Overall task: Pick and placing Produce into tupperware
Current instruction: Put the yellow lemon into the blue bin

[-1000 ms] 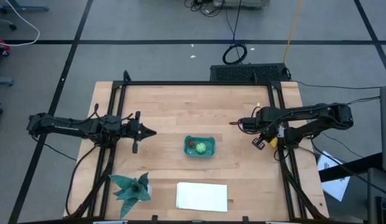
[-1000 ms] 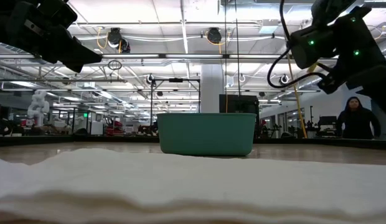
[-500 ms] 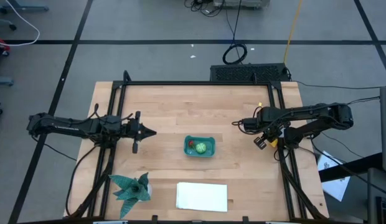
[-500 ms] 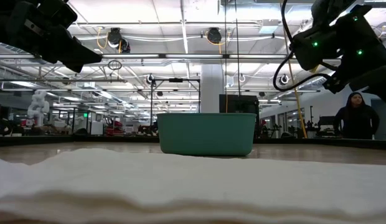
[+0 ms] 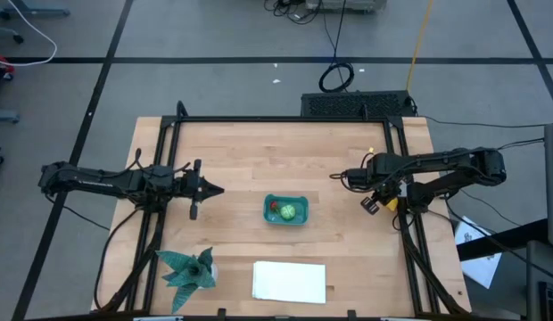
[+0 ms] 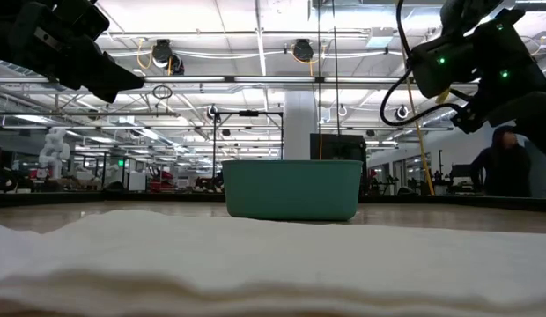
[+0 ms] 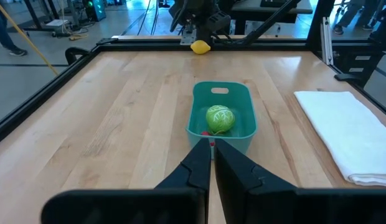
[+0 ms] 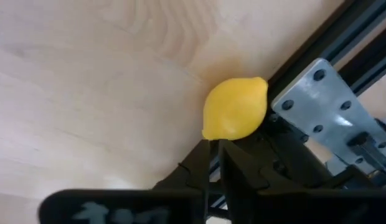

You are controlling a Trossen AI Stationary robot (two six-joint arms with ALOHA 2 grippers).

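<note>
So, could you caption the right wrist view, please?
Shut right gripper poised at the yellow lemon beside the metal frame.

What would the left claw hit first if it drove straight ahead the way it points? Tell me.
Most likely the teal tub. The left claw, shut, aims right at its near wall, with the green produce inside just beyond. The claw seems to ride above the table, so it might clear the rim.

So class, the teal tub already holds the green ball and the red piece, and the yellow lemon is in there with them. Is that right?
Not quite. The lemon lies on the table by the right-side frame rail, outside the tub, as the left wrist view shows. The green ball and red piece are inside.
</note>
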